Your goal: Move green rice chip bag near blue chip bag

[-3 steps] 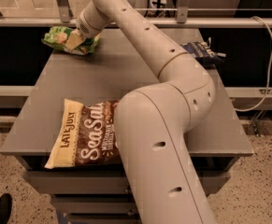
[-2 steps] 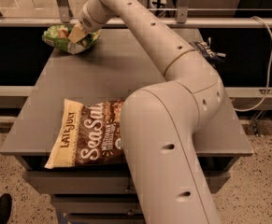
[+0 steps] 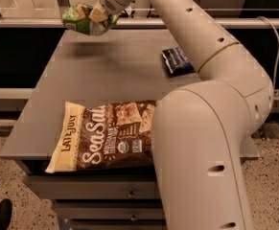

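Table (image 3: 110,75): two bags (image 3: 178,60) (image 3: 105,138); claw (image 3: 98,16) above grips green bag (image 3: 78,23).

End effector (image 3: 98,16) grips green rice chip bag (image 3: 79,23) aloft; blue chip bag (image 3: 177,60) flat.

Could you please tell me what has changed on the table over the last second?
The gripper, which has now closed on the green rice chip bag, has lifted it off the far left corner of the table. The bag now hangs above the surface, slightly further right, with its shadow below. The blue chip bag and the Late July Sea Salt bag stayed where they were.
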